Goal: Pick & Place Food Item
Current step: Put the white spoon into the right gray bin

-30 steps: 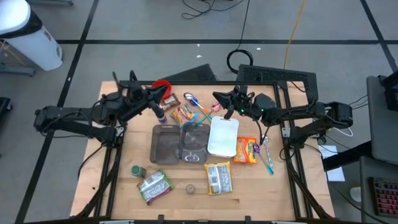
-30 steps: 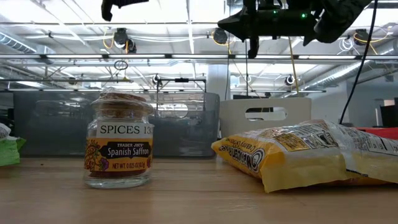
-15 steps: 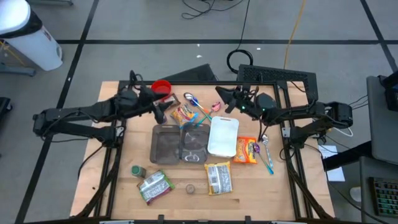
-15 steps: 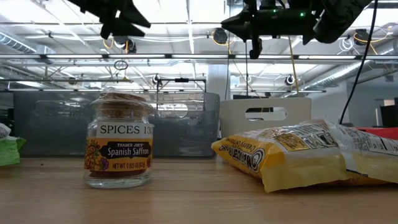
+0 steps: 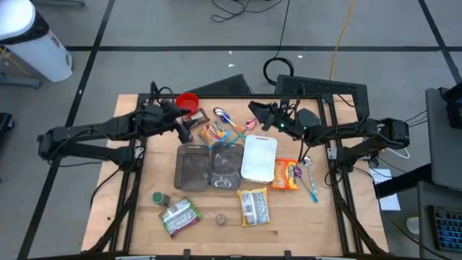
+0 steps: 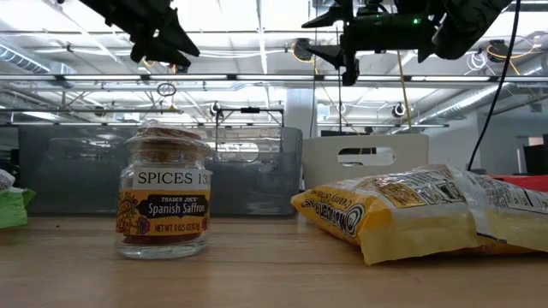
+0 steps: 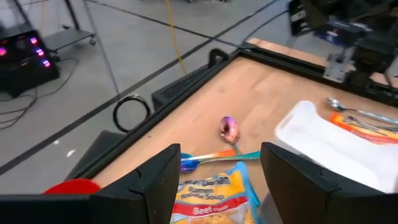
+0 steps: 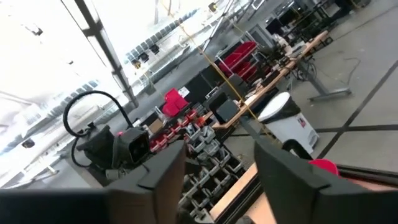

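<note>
My left jaws (image 5: pixel 185 131) stand wide apart and hold nothing; in the left wrist view the two dark fingers (image 7: pixel 160 180) frame a gap with bare air between them. They hang above the far left part of the worktop (image 5: pixel 137 217). Just ahead of them and below lies the soup packet (image 5: pixel 214 132), flat on the wood, with a blue-handled spoon (image 7: pixel 214 159) touching its far edge and a small pink item (image 7: pixel 229 129) a little beyond that. A red cup (image 5: pixel 188 102) sits just behind the left jaws, near the worktop's far edge.

My right jaws (image 5: pixel 255 113) are also open and empty, raised above the far middle of the worktop and pointing toward the left jaws, with the soup packet between the two.

Nearer than both jaws lies a dark two-compartment tray (image 5: pixel 193 167), with a white lid (image 5: pixel 259 158) touching its right side. An orange snack bag (image 5: pixel 286 174) lies just right of the lid. Along the near edge are a spice jar (image 6: pixel 163 193), a green packet (image 5: pixel 179 216) and a yellow chip bag (image 5: pixel 253 206).
</note>
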